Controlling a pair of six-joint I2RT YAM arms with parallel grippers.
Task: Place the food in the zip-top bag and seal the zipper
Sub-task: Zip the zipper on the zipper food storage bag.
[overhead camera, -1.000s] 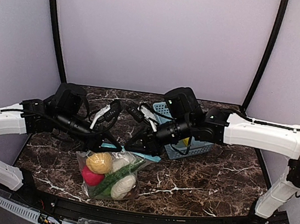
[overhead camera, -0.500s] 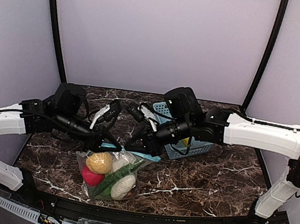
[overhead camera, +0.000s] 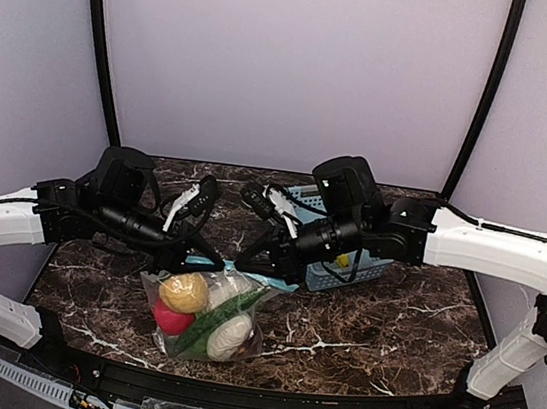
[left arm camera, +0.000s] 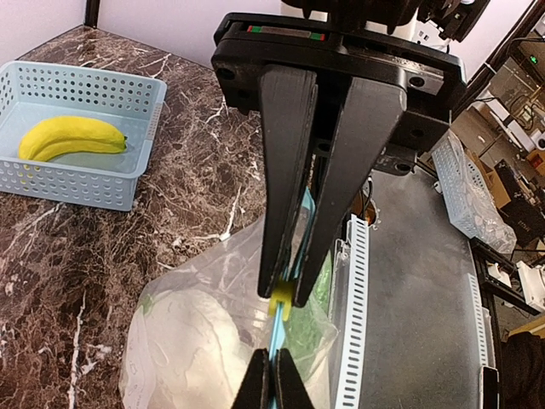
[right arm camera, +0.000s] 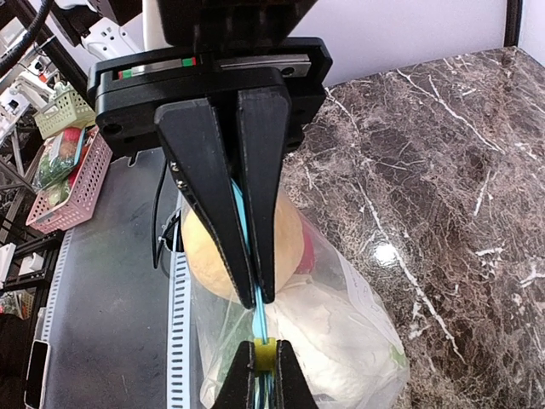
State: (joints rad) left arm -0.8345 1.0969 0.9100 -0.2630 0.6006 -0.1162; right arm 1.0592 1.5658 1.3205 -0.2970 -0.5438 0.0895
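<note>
At the front of the table [overhead camera: 389, 326], left gripper [overhead camera: 216, 261] and right gripper [overhead camera: 243, 264] clamped on the teal zipper [right arm camera: 257, 319] of the zip-top bag [overhead camera: 200, 318] of food [overhead camera: 183, 294]: limp, slippery film, probably best pinched along that stiffer strip.

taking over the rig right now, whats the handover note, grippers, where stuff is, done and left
Left gripper: shut on the zipper at the bag's mouth.
Right gripper: shut on the zipper too, facing the left one, tips close together.
Zip-top bag: body on the table, holding the orange, a red apple, the cucumber and the cauliflower.
Banana: in the blue basket, outside the bag.
Done: four items bagged, both grippers on the strip.
Left: run the zipper shut; how far it is sealed cannot be told. The banana may need bagging first.
</note>
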